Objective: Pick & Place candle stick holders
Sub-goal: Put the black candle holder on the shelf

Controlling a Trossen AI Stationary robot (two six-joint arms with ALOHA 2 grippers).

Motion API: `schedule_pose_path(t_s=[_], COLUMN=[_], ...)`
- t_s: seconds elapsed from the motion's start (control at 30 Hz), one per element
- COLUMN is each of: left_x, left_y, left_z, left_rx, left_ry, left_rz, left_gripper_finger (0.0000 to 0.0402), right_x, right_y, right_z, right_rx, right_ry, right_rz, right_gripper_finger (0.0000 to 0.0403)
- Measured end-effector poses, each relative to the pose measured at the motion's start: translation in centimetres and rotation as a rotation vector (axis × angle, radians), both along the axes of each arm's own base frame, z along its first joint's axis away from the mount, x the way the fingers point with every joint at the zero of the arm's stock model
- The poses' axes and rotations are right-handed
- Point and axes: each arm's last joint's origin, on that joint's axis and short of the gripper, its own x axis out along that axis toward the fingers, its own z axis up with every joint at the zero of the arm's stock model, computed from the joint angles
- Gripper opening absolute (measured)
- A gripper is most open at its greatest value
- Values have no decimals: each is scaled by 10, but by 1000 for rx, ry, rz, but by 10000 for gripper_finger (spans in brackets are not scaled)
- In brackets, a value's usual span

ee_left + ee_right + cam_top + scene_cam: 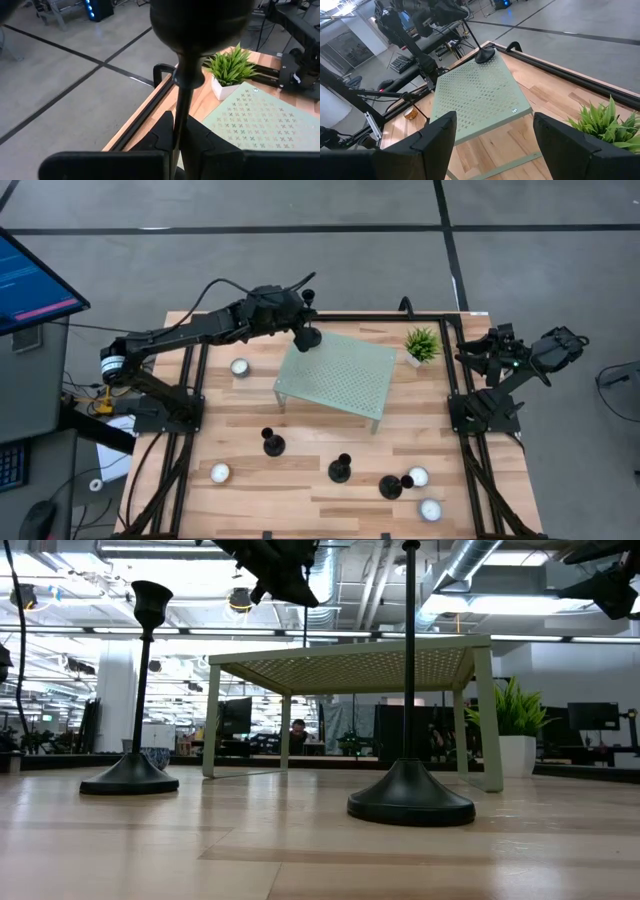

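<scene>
My left gripper [303,310] is shut on a black candle stick holder [308,336] over the far left corner of a pale green perforated stand [340,375]. Its base [485,54] is at that corner; resting or just above, I cannot tell. Three more holders stand on their disc bases on the near part of the table [272,444] [340,470] [390,486]; two of them show in the low view [130,775] [410,795]. My right gripper [492,135] is open and empty at the table's far right. My left gripper pinches the holder's thin stem [181,112] between its two fingers, below the top cup [200,20]. The fingers come level from the table's left and lie across the stem. The holder stands about upright, a little tilted, with its base below the fingers.
A small green potted plant [422,344] stands at the stand's far right. White tealights lie on the table: one left of the stand [239,367], one near left [220,473], two near right [418,477] [430,509]. Black rails [190,380] edge the table.
</scene>
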Motion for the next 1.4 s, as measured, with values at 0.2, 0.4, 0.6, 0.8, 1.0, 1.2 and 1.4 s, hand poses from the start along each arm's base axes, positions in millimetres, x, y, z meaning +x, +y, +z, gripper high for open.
schedule_pose_path(t_s=[0.2, 0.4, 0.6, 0.8, 1.0, 1.2, 1.4], left_x=[0, 0, 0, 0, 0, 5, 5], left_y=[0, 0, 0, 0, 0, 2, 2], left_z=[-1, -1, -2, -2, -3, -6, -6], left_rx=[-3, -9, -13, -13, -15, -19, -15], left_ry=[8, 10, 14, 14, 20, 30, 33], left_rz=[0, 4, 4, 4, 5, 6, 5], left_gripper_finger=[12, 17, 16, 16, 16, 16, 16], right_x=[0, 0, 0, 0, 0, 0, 0], right_y=[0, 0, 0, 0, 0, 0, 0], right_z=[0, 0, 0, 0, 0, 0, -1], right_rx=[-3, -3, -3, -3, -3, -3, -3], right_ry=[4, 4, 4, 4, 4, 4, 4], right_rz=[-1, -1, -1, -1, -1, -1, -1], right_gripper_finger=[256, 256, 256, 256, 256, 256, 256])
